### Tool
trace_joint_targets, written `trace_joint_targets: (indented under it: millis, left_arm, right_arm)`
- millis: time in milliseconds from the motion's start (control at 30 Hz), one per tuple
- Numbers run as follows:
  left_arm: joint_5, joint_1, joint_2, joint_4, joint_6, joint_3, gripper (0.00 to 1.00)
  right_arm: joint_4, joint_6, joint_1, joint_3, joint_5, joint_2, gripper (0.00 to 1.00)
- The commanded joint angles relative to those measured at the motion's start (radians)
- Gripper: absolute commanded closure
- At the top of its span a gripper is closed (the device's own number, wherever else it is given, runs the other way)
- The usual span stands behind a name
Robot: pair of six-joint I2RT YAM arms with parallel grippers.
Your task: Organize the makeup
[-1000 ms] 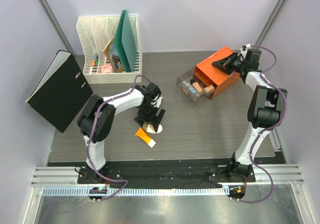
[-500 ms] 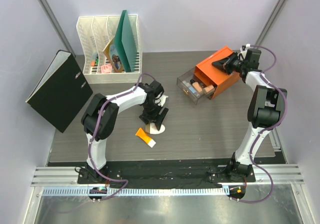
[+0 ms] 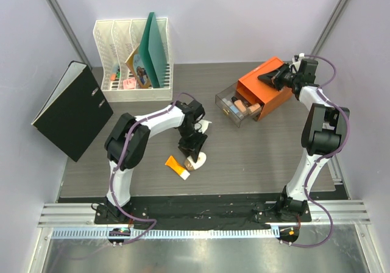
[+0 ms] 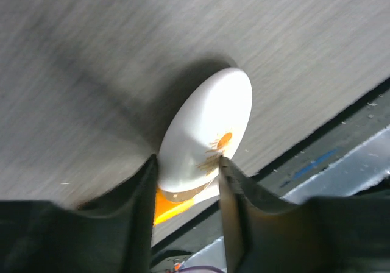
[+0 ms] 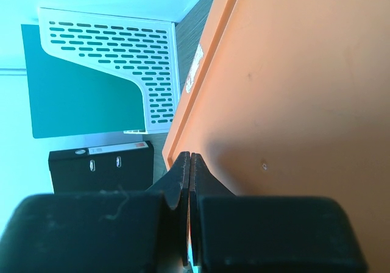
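A white oval compact (image 3: 197, 161) (image 4: 207, 127) sits tilted on the grey table, one edge raised. My left gripper (image 3: 194, 153) (image 4: 186, 166) is shut on its near end, a finger pressed against each side. Just left of it lies an orange white-capped tube (image 3: 177, 167) (image 4: 166, 206). At the back right, more makeup (image 3: 244, 108) lies in the open clear drawer (image 3: 226, 99) of the orange box (image 3: 265, 96) (image 5: 292, 90). My right gripper (image 3: 271, 78) (image 5: 191, 160) rests shut on top of that box, nothing between its fingers.
A white file rack (image 3: 131, 53) (image 5: 122, 53) with a green folder (image 3: 155, 47) stands at the back left. A black binder (image 3: 70, 111) (image 5: 100, 169) leans at the left edge. The metal rail (image 3: 201, 215) runs along the near edge.
My left gripper slid right and toward the near edge and closed on the compact, which shifted with it and tipped up. The right arm has not moved.
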Motion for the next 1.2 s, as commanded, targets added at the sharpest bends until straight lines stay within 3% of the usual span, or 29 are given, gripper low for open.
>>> trace_joint_targets:
  millis: [0, 600, 800, 1167]
  left_arm:
    - [-0.005, -0.013, 0.036, 0.006, 0.018, 0.017, 0.73]
    - [-0.083, 0.013, 0.024, 0.009, -0.023, 0.132, 0.88]
    - [-0.098, 0.077, -0.041, 0.021, -0.028, 0.132, 1.00]
    - [-0.117, 0.129, -0.073, 0.000, -0.092, 0.330, 1.00]
  right_arm:
    - [-0.245, -0.135, -0.038, -0.100, 0.182, 0.175, 0.99]
    - [-0.244, -0.126, -0.038, -0.098, 0.182, 0.171, 0.99]
    - [-0.245, -0.127, -0.038, -0.103, 0.180, 0.166, 0.99]
    - [-0.245, -0.133, -0.038, -0.124, 0.177, 0.149, 0.99]
